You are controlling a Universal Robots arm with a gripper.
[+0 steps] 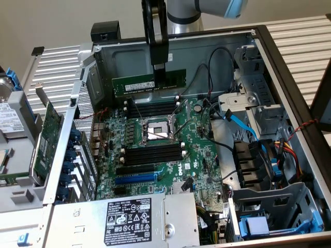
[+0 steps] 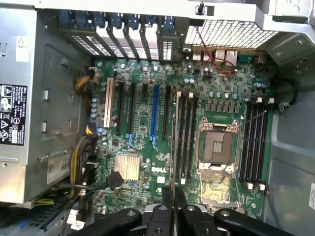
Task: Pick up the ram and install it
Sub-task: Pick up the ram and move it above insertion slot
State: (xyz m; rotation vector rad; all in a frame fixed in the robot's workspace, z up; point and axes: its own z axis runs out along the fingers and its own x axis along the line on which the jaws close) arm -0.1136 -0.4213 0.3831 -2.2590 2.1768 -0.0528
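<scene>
Soft, even overhead light reaches me in the exterior view: the slatted table (image 1: 305, 31) reads bright, the motherboard (image 1: 170, 165) dimmer, the ram (image 1: 147, 82) plain against the shadowed far case wall (image 1: 124, 59). My wrist view runs cooler, with glare on the perforated grille (image 2: 231, 34).

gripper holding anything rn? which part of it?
Yes: the gripper is shut on the ram, pinching its upper long edge near mid-length, slightly toward the exterior view's right. It hangs level above the motherboard.
</scene>
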